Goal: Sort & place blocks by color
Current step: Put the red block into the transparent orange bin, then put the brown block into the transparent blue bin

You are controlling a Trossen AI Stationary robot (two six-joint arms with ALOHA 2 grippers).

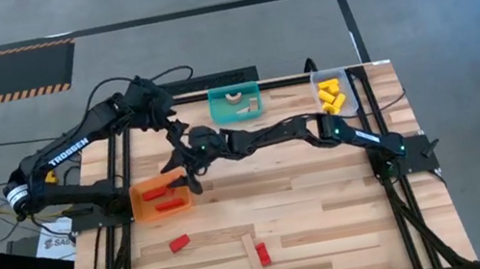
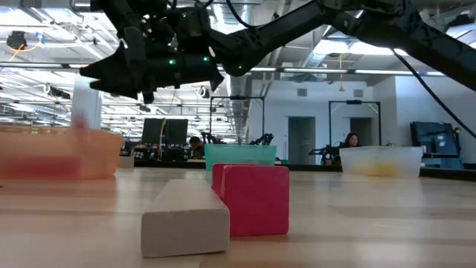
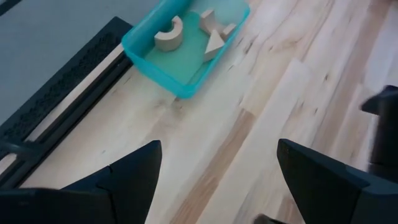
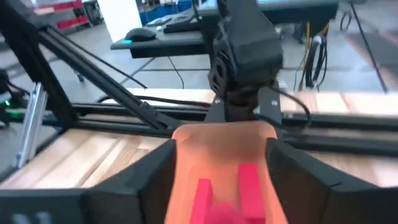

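The orange bin (image 1: pixel 161 198) near the table's left side holds two red blocks (image 1: pixel 170 205); the right wrist view shows them (image 4: pixel 249 183) inside it, with a blurred red shape below them. My right gripper (image 1: pixel 186 171) hangs open just above the bin's right rim, both fingers over the bin's right end, touching nothing. My left gripper (image 1: pixel 172 126) is open over bare table left of the teal bin (image 3: pixel 186 50), which holds pale wood blocks (image 3: pixel 169 36). A red block (image 1: pixel 178 243), a wood bar (image 1: pixel 254 252) and another red block (image 1: pixel 263 254) lie on the near table.
A clear bin (image 1: pixel 331 95) with yellow blocks stands at the far right corner. The two arms reach close to each other over the table's left middle. The wood bar (image 2: pixel 186 219) and red block (image 2: pixel 253 197) lie side by side near the front edge.
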